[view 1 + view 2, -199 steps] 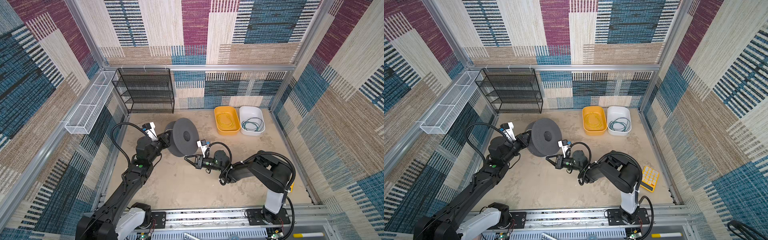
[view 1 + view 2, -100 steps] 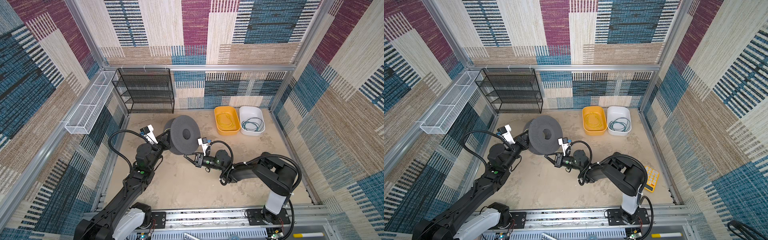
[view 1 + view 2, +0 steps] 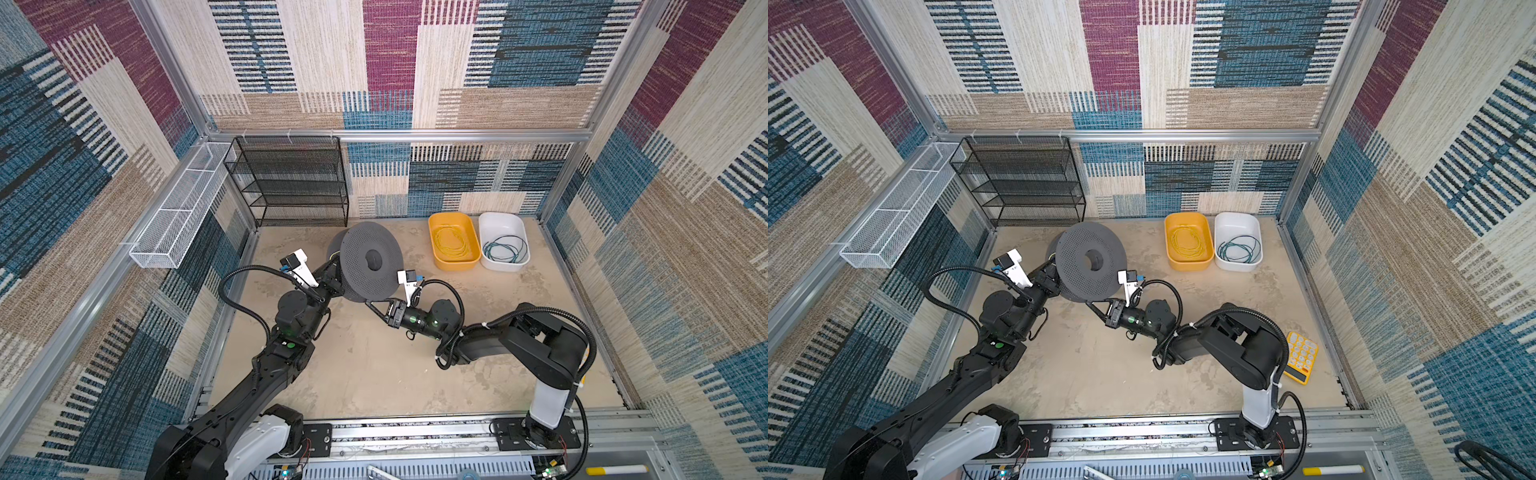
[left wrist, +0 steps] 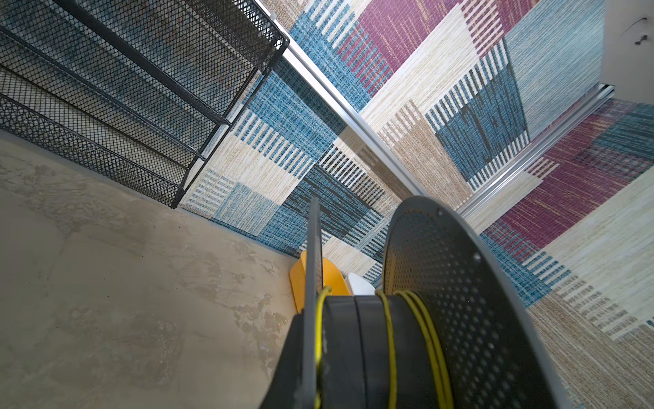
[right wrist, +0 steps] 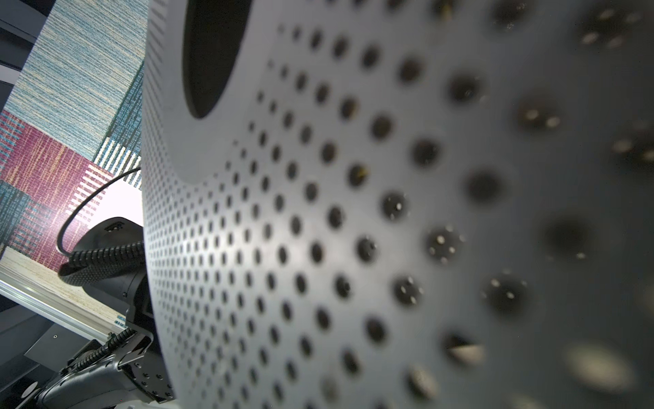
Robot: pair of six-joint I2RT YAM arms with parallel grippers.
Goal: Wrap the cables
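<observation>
A grey perforated spool (image 3: 372, 262) (image 3: 1091, 259) is held up off the table between my two arms. My left gripper (image 3: 332, 277) (image 4: 311, 389) is shut on the rim of its rear flange. Several turns of yellow cable (image 4: 390, 336) lie on the hub. My right gripper (image 3: 371, 305) (image 3: 1091, 306) is shut, with its tips at the front flange's lower rim. The flange face (image 5: 354, 212) fills the right wrist view and hides the fingers there. More yellow cable (image 3: 451, 241) lies coiled in a yellow bin (image 3: 453, 216). The teal cable (image 3: 505, 249) lies in a white bin (image 3: 500, 216).
A black wire shelf (image 3: 291, 178) stands against the back wall, just behind the spool. A white mesh basket (image 3: 178, 216) hangs on the left wall. A yellow calculator (image 3: 1302, 357) lies by the right wall, behind my right arm.
The spool has shifted slightly toward the back and turned a little. My right gripper has come up to its lower rim. My left arm's elbow has shifted slightly toward the back.
</observation>
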